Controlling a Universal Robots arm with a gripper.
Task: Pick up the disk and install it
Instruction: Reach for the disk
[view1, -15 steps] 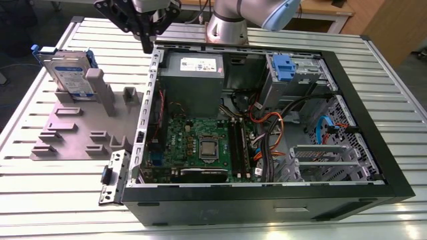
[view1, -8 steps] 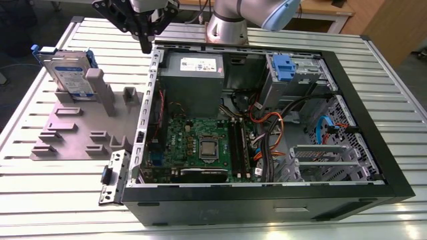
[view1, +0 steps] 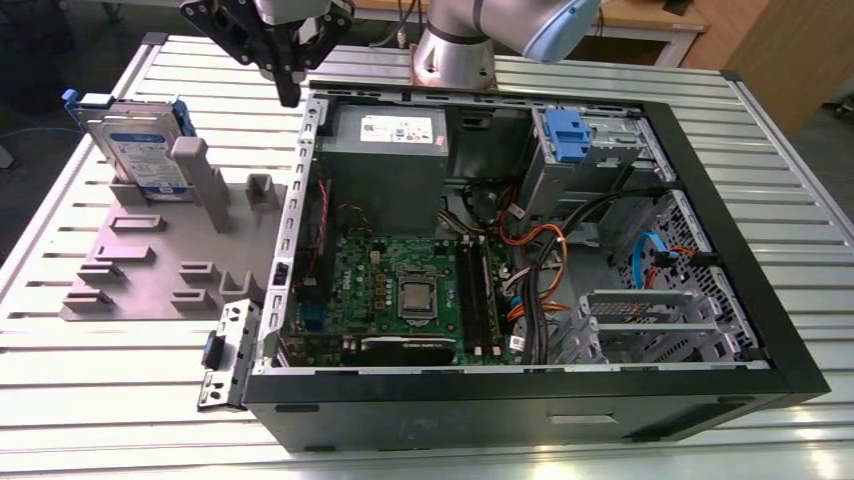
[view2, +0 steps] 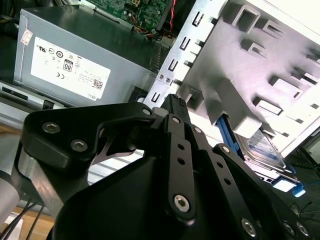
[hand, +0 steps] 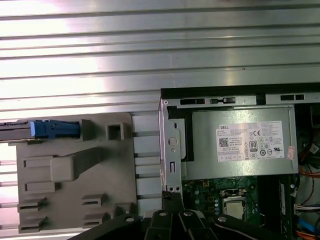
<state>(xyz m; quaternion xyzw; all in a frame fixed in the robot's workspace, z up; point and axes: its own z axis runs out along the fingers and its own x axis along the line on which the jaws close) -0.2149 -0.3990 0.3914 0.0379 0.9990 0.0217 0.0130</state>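
In the exterior view, the gripper hangs in the upper left of the frame, above the edge of the open computer case beside the power supply. Its fingers are drawn together and hold nothing. The disk stands on edge in a grey holder block on the slatted metal counter. It is at the exterior view's left, apart from the gripper and outside the case.
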